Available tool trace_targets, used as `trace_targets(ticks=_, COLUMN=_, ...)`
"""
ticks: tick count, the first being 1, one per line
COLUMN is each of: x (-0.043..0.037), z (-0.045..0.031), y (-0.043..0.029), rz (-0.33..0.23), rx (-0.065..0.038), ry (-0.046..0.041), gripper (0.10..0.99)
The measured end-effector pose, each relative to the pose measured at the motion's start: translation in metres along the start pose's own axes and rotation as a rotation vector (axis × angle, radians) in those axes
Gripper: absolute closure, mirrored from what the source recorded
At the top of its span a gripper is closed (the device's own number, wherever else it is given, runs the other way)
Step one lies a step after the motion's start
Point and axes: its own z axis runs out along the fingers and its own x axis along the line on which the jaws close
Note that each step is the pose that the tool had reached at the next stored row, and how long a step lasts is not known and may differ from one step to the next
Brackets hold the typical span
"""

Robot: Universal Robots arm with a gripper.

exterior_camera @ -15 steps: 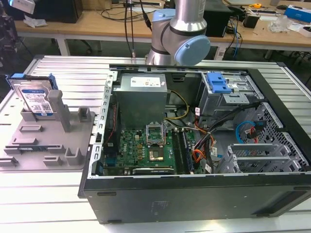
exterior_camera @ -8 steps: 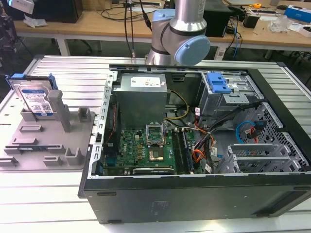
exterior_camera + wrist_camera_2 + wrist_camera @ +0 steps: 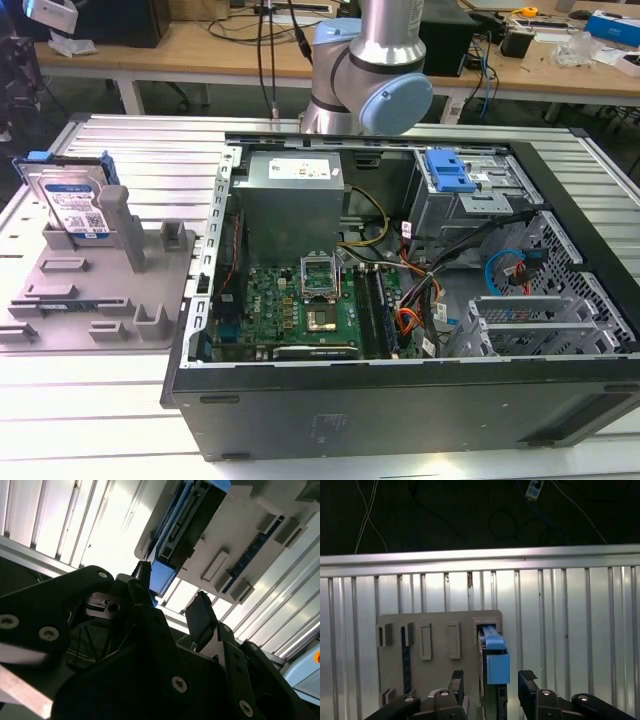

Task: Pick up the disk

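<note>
The disk (image 3: 72, 205) is held upright in a slot of the grey fixture (image 3: 60, 320) on the counter (image 3: 100, 420), beside the open computer case (image 3: 400, 410). The approach is judged in hand: the gripper (image 3: 492, 677) is aimed at it, fingers (image 3: 527, 679) spread, nothing grasped. A grip is judged to call for straddling its flat faces.

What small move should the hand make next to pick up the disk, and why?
Probably lower straight down a little. In the first wrist view the hand is open and its fingers line up on either side of the disk. The disk stands on edge in the grey holder, apart from the fingers. Closing now would likely catch nothing.
</note>
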Motion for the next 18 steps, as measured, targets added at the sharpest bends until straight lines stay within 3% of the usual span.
trace_targets(ticks=4, x=-0.0004, z=0.0082, y=-0.0002, rz=0.000, rx=0.000, ry=0.0003, gripper=0.529)
trace_targets(ticks=18, x=-0.0020, z=0.0193, y=0.0001, rz=0.000, rx=0.000, ry=0.0005, gripper=0.529)
